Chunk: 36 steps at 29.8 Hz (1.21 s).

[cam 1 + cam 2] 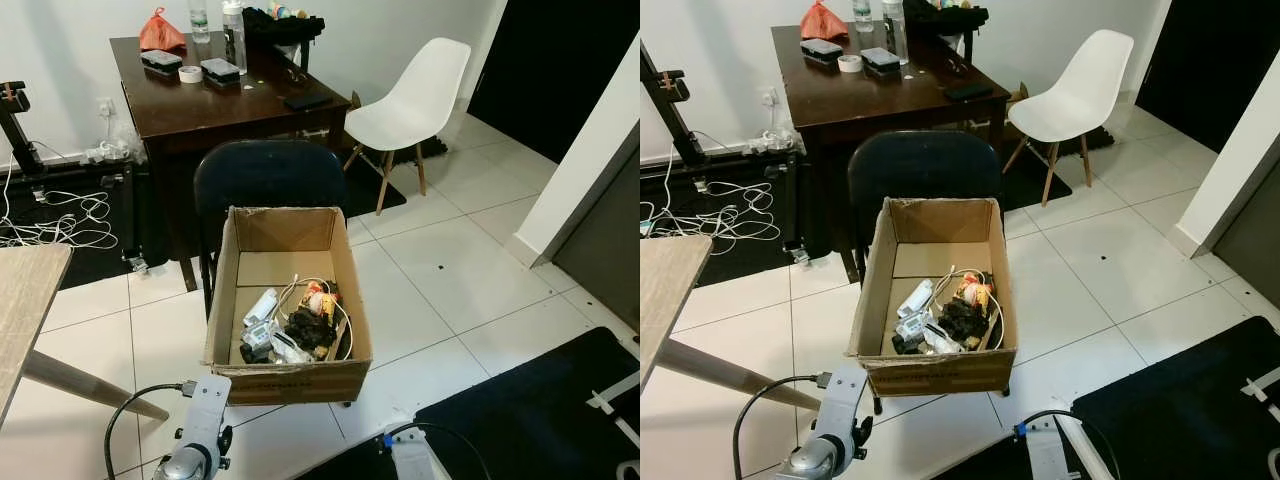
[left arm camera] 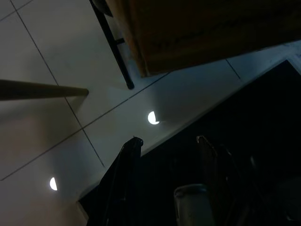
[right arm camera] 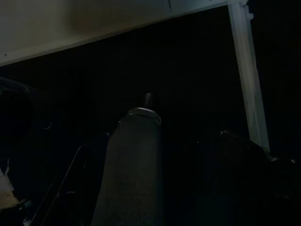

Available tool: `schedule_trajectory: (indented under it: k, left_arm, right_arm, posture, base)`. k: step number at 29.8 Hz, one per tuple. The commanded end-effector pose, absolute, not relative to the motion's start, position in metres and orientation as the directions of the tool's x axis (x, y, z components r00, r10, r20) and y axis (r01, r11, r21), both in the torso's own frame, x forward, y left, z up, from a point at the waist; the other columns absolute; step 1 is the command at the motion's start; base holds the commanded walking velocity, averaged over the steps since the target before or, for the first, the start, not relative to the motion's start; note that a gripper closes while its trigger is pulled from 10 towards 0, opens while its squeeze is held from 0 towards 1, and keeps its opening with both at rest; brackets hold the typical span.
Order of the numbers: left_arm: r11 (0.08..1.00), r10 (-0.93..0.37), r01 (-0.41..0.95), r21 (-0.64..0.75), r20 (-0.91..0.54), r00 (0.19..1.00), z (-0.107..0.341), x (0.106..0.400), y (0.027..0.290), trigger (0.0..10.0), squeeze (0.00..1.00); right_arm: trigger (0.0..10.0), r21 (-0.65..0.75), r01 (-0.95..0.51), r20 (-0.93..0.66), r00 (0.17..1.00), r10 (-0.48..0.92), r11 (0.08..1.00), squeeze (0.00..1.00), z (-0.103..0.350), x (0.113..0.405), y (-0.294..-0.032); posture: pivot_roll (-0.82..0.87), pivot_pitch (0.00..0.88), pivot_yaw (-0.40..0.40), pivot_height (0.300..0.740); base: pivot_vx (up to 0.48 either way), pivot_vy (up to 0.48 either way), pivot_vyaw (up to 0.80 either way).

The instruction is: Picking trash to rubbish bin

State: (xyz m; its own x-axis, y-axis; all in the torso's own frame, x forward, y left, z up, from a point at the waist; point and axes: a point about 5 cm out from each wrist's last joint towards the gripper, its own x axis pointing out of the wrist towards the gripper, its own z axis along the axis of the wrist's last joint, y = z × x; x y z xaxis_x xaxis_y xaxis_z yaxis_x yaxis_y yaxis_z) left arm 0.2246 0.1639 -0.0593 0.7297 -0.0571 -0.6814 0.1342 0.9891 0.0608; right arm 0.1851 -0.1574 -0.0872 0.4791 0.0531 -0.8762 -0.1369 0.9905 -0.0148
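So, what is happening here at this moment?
The robot stands before a cardboard box that rests on a dark chair and already holds a pile of trash. Both arms hang low over the floor. The left gripper has its jaws open and holds nothing; the right wrist view is too dark to judge. Nothing is being handled now.

Brown cardboard box, dark wooden desk, white chair, white floor tiles, black mat

The dark blue office chair was mostly hidden behind the open brown cardboard box. The jumbled trash inside included a white cable and a plastic wrapper.
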Motion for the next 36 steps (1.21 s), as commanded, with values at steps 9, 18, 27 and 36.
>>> schedule_trajectory:
  k: [9,18,27,36]
  left_arm:
    - [0.992,-0.033,0.107,0.063,-0.7,0.713,-0.064,0.216,0.174,10.0,0.0]
    - [0.991,-0.039,0.117,0.062,-0.706,0.708,-0.065,0.214,0.173,10.0,0.0]
    - [0.992,-0.041,0.115,0.058,-0.707,0.706,-0.067,0.211,0.172,10.0,0.0]
    - [0.993,-0.029,0.102,0.06,-0.711,0.703,-0.068,0.207,0.176,10.0,0.0]
  right_arm:
    - [10.0,-0.003,-0.12,-0.882,0.468,0.054,0.993,0.0,-0.089,0.182,-0.158]
    - [10.0,-0.004,-0.117,-0.882,0.469,0.052,0.993,0.0,-0.089,0.181,-0.159]
    - [10.0,-0.005,-0.117,-0.884,0.465,0.05,0.993,0.0,-0.09,0.178,-0.159]
    - [10.0,-0.002,-0.12,-0.886,0.46,0.054,0.993,0.0,-0.093,0.173,-0.158]
  posture:
    - [0.17,0.085,-0.033,0.74]
    - [0.16,0.073,-0.05,0.74]
    - [0.16,0.07,-0.049,0.74]
    - [0.18,0.067,-0.042,0.74]
  base:
    - [0.0,0.0,0.0]
    - [0.0,0.0,0.0]
    - [0.0,0.0,0.0]
    - [0.0,0.0,0.0]
